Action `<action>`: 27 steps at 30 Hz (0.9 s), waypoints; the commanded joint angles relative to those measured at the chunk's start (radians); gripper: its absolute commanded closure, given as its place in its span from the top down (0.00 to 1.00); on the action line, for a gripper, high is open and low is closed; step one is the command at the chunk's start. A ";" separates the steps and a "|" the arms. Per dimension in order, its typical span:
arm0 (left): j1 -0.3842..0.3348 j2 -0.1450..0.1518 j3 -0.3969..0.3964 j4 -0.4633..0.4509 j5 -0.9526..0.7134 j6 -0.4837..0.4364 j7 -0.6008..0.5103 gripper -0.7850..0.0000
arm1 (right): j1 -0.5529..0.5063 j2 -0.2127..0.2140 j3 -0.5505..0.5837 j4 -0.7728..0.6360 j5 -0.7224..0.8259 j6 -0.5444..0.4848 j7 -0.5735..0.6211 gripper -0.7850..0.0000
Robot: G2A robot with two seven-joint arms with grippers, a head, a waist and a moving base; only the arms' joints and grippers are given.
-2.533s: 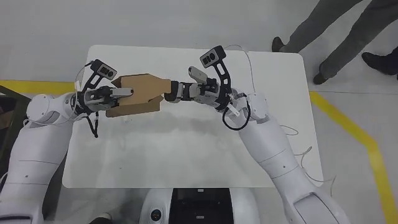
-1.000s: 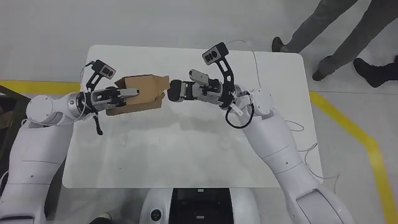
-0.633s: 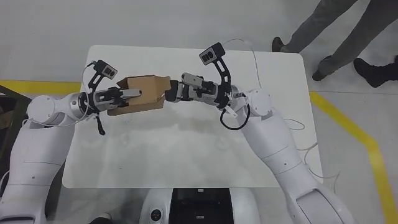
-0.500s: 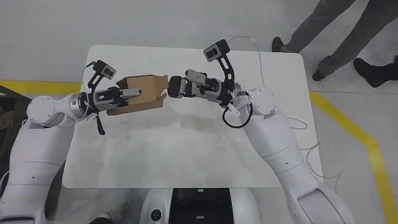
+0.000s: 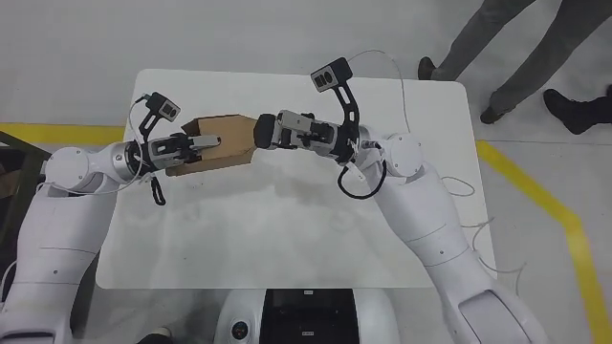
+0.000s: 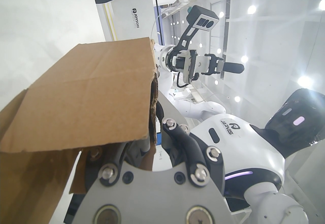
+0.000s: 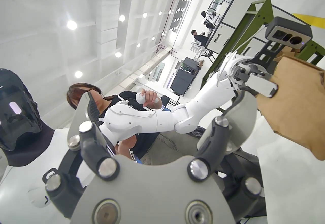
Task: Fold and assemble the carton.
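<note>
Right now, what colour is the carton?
The carton is plain brown, shown best in the left wrist view.

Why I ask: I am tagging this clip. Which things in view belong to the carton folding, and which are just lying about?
Of the job: brown cardboard carton; left tool, shut on one end of it; right tool, open, at its other end.
Just about: white table, as support only; yellow floor tape; green metal frame.
</note>
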 commanded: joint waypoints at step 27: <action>0.024 -0.010 -0.029 -0.019 -0.181 0.039 -0.122 0.00 | 0.014 0.002 -0.066 0.059 -0.041 0.029 -0.021 1.00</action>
